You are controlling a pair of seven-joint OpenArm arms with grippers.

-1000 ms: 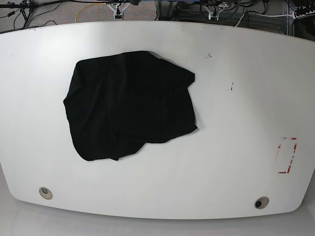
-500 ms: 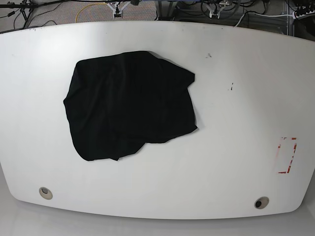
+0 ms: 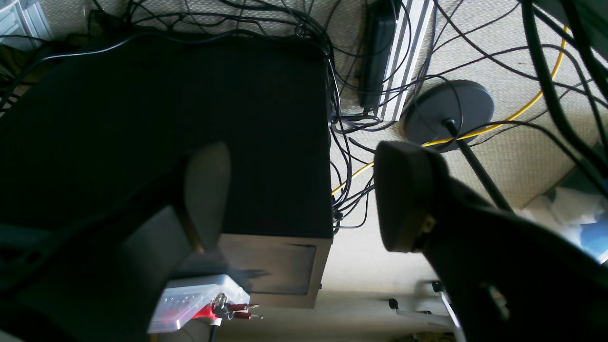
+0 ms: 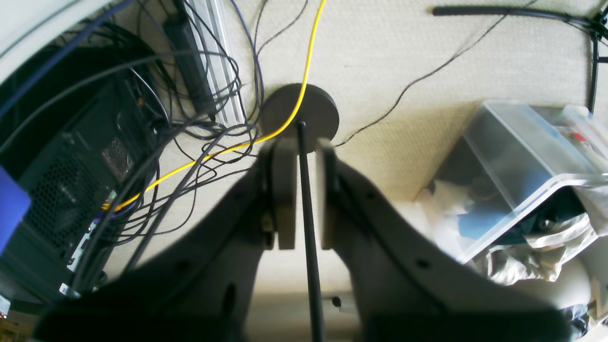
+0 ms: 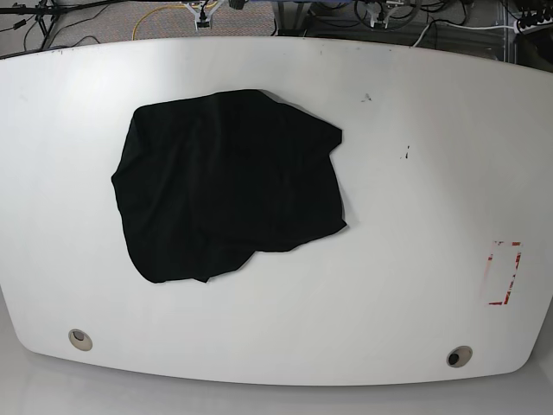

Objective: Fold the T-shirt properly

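Observation:
The black T-shirt (image 5: 226, 181) lies crumpled in a rough flat heap on the white table (image 5: 415, 190), left of the middle. No gripper touches it. Both arms are beyond the table's far edge, with only small tips showing at the top of the base view. My left gripper (image 3: 304, 199) is open and empty, its fingers (image 3: 403, 190) wide apart, above the floor and a black computer case (image 3: 166, 118). My right gripper (image 4: 304, 190) is shut with a narrow slit and holds nothing. A thin black stand pole (image 4: 308, 266) on the floor shows through the slit.
A red-outlined rectangle (image 5: 504, 272) is marked near the table's right edge. Two round holes (image 5: 79, 338) (image 5: 458, 355) sit near the front edge. Cables, a round stand base (image 4: 300, 114) and a clear plastic bin (image 4: 517, 161) lie on the floor behind the table.
The gripper tips at the table's far edge have drawn back a little toward the top of the base view. The T-shirt has not moved.

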